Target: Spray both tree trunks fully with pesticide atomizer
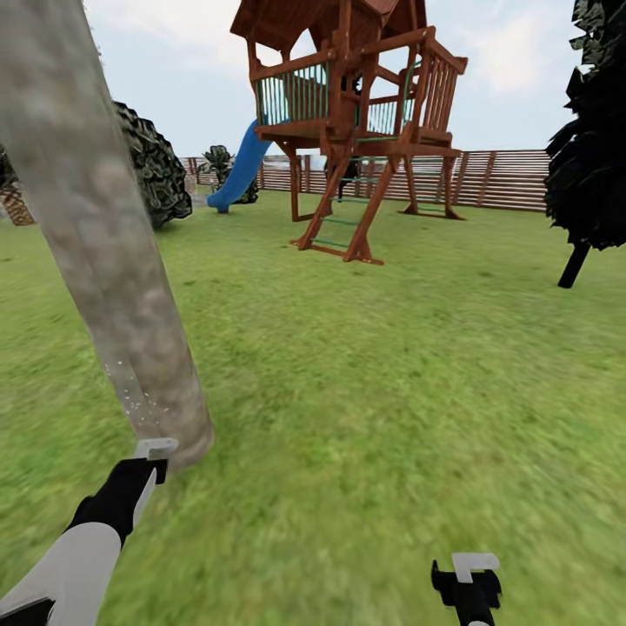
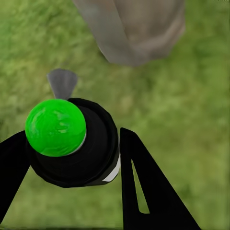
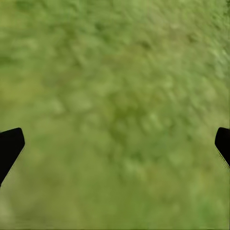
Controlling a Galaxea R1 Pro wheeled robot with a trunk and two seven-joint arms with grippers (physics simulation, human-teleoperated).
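Note:
My left gripper [image 1: 155,450] is at the foot of a pale mottled tree trunk [image 1: 104,252] that leans across the left of the head view. It is shut on the pesticide atomizer [image 2: 72,143], a black bottle whose round top looks bright green from above. A small grey fan shape [image 2: 62,82] points from the bottle toward the trunk's base [image 2: 136,31]. Fine whitish specks of pesticide [image 1: 130,393] dot the lower trunk just above the gripper. My right gripper [image 1: 469,569] hangs open over bare grass [image 3: 115,105], holding nothing.
A wooden play tower [image 1: 356,122] with a blue slide [image 1: 239,169] stands mid-lawn ahead. Behind it runs a brown slat fence [image 1: 504,178]. A dark shrub [image 1: 156,169] sits behind the trunk, and a near-black tree [image 1: 596,148] stands at the right. Open grass [image 1: 374,391] lies between.

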